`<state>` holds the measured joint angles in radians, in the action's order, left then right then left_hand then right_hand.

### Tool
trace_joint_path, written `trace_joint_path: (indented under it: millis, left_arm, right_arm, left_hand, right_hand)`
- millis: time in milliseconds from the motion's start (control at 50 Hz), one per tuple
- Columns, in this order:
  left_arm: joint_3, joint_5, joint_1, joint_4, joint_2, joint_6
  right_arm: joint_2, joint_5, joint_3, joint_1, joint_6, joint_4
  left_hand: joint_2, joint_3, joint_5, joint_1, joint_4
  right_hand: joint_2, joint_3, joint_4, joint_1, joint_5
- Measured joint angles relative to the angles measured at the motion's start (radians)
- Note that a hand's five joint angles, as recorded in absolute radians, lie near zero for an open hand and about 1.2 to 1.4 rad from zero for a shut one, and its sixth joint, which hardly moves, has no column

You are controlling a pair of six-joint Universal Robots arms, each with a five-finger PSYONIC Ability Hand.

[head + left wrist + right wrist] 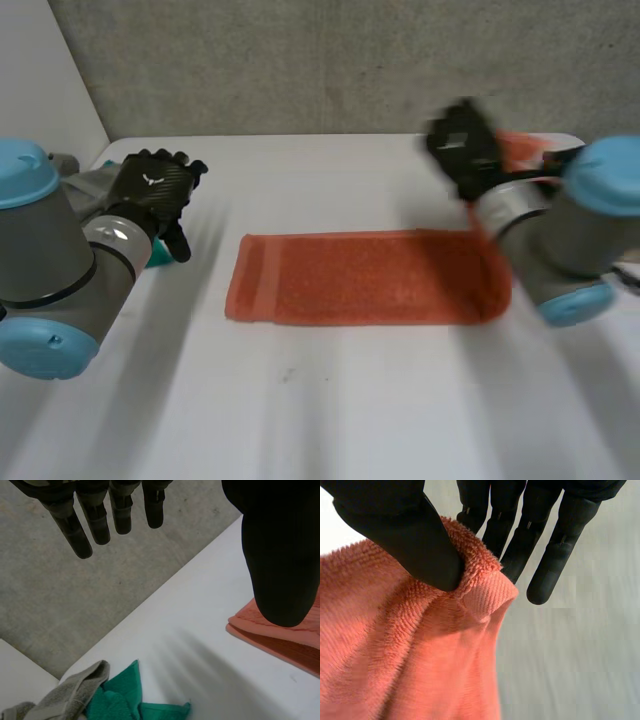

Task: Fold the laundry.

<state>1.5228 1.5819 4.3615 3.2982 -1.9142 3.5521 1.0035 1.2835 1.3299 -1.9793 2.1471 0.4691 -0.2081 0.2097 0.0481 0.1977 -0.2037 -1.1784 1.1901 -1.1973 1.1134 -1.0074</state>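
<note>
1. Well to the left of the orange towel (370, 278), a grey cloth (75, 692) is lying crumpled at the edge of the white table (330, 400)
2. A green cloth (125, 695) is lying bunched up, touching the grey cloth on the side nearer the orange towel
3. The left hand (152, 190) is hovering over the table to the left of the orange towel and apart from it; in the left wrist view its fingers (80, 525) are pointing out straight, spread away from the thumb, and are holding nothing
4. The orange towel is lying stretched out flat across the middle of the table, long side running left to right, with a hemmed band near its left end; the left wrist view is showing that left end resting on the table just beyond the thumb
5. At its right end the orange towel is curving up off the table toward the right hand (465, 145)
6. In the right wrist view the right hand is pinching a hemmed corner of the orange towel between its thumb and fingers, and the rest of the cloth is hanging down from that corner
</note>
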Motion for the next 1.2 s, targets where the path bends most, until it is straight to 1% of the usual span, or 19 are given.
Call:
trace_joint_path:
  millis: [140, 200, 260, 300, 340, 360, 380, 440, 560, 660, 700, 760, 780, 800, 920, 1020, 1080, 1100, 1200]
  left_arm:
    - [0.016, 0.001, 0.002, 0.003, 0.006, -0.007]
    - [0.022, 0.002, 0.001, 0.008, 0.005, -0.01]
    - [0.023, 0.002, -0.002, 0.017, 0.001, -0.011]
    - [0.022, 0.003, -0.005, 0.023, -0.002, -0.011]
    - [0.018, 0.003, -0.008, 0.028, -0.004, -0.012]
    - [0.014, 0.003, -0.011, 0.031, -0.006, -0.012]
    - [0.014, 0.003, -0.011, 0.031, -0.006, -0.012]
    - [-0.01, 0.003, -0.031, 0.035, -0.013, -0.012]
    - [-0.066, 0.004, -0.104, 0.036, -0.048, -0.011]
    - [-0.103, 0.008, -0.15, 0.035, -0.093, -0.011]
    - [-0.112, 0.01, -0.161, 0.035, -0.108, -0.01]
    - [-0.12, 0.011, -0.17, 0.035, -0.125, -0.01]
    - [-0.12, 0.012, -0.17, 0.035, -0.126, -0.01]
    - [-0.121, 0.012, -0.172, 0.035, -0.129, -0.01]
    - [-0.113, 0.014, -0.171, 0.032, -0.122, -0.01]
    - [-0.106, 0.016, -0.166, 0.028, -0.095, -0.011]
    - [-0.102, 0.016, -0.163, 0.026, -0.075, -0.012]
    - [-0.098, 0.017, -0.16, 0.025, -0.063, -0.013]
    - [-0.075, 0.017, -0.146, 0.024, -0.033, -0.026]
  right_arm:
    - [-0.195, -0.249, -0.078, -0.263, 0.0, 0.074]
    - [-0.267, -0.28, -0.109, -0.308, -0.001, 0.066]
    - [-0.303, -0.258, -0.126, -0.324, -0.001, 0.05]
    - [-0.307, -0.222, -0.128, -0.325, 0.002, 0.041]
    - [-0.291, -0.161, -0.12, -0.321, 0.013, 0.032]
    - [-0.27, -0.12, -0.107, -0.316, 0.027, 0.027]
    - [-0.27, -0.12, -0.107, -0.316, 0.027, 0.027]
    - [-0.149, -0.004, -0.036, -0.269, 0.148, 0.009]
    - [0.035, 0.081, 0.108, -0.157, 0.466, -0.105]
    - [0.038, 0.086, 0.182, -0.07, 0.604, -0.251]
    - [0.014, 0.084, 0.199, -0.034, 0.61, -0.294]
    - [-0.031, 0.088, 0.215, 0.029, 0.586, -0.333]
    - [-0.033, 0.089, 0.216, 0.034, 0.584, -0.332]
    - [-0.042, 0.098, 0.219, 0.051, 0.573, -0.323]
    - [0.032, 0.206, 0.253, 0.086, 0.536, -0.13]
    - [0.147, 0.235, 0.249, 0.038, 0.528, -0.006]
    - [0.145, 0.194, 0.199, -0.061, 0.513, -0.015]
    - [0.119, 0.159, 0.161, -0.13, 0.495, -0.04]
    - [0.008, 0.058, 0.079, -0.288, 0.428, -0.133]
  left_hand:
    - [0.0, 0.0, 0.0, 0.0, 0.0]
    - [0.0, 0.0, 0.0, 0.0, 0.0]
    - [0.0, 0.0, 0.0, 0.0, 0.0]
    - [0.0, 0.0, 0.0, 0.0, 0.0]
    - [0.0, 0.0, 0.0, 0.0, 0.0]
    - [0.0, 0.0, 0.0, 0.0, 0.0]
    - [0.0, 0.0, 0.0, 0.0, 0.0]
    - [0.0, 0.0, 0.0, 0.0, 0.0]
    - [0.0, 0.0, 0.0, 0.0, 0.0]
    - [0.0, 0.0, 0.0, 0.0, 0.0]
    - [0.0, 0.0, 0.0, 0.0, 0.0]
    - [0.0, 0.0, 0.0, 0.0, 0.0]
    - [0.0, 0.0, 0.0, 0.0, 0.0]
    - [0.0, 0.0, 0.0, 0.0, 0.0]
    - [0.0, 0.0, 0.0, 0.0, 0.0]
    - [0.0, 0.0, 0.0, 0.0, 0.0]
    - [0.0, 0.0, 0.0, 0.0, 0.0]
    - [0.0, 0.0, 0.0, 0.0, 0.0]
    - [0.0, 0.0, 0.0, 0.0, 0.0]
  right_hand:
    - [0.0, 0.0, 0.0, 0.003, 0.0]
    - [0.045, -0.046, 0.046, -0.051, 0.045]
    - [0.6, -0.584, 0.586, -0.567, 0.595]
    - [0.833, -0.804, 0.809, -0.781, 0.814]
    - [0.954, -0.955, 0.96, -0.885, 0.947]
    - [0.969, -0.976, 0.981, -0.892, 0.961]
    - [0.969, -0.976, 0.981, -0.892, 0.961]
    - [0.971, -0.983, 0.99, -0.892, 0.962]
    - [0.971, -0.983, 0.99, -0.892, 0.962]
    - [0.971, -0.983, 0.99, -0.892, 0.962]
    - [0.779, -0.792, 0.8, -0.71, 0.793]
    - [0.203, -0.231, 0.255, -0.176, 0.236]
    - [0.186, -0.214, 0.219, -0.152, 0.2]
    - [0.056, -0.072, 0.079, -0.079, 0.071]
    - [0.02, -0.001, 0.002, -0.007, 0.014]
    - [0.003, -0.001, 0.001, -0.002, -0.004]
    - [0.003, -0.001, 0.001, 0.002, -0.008]
    - [0.003, -0.001, 0.0, 0.002, -0.008]
    - [0.003, -0.001, 0.0, 0.002, -0.008]
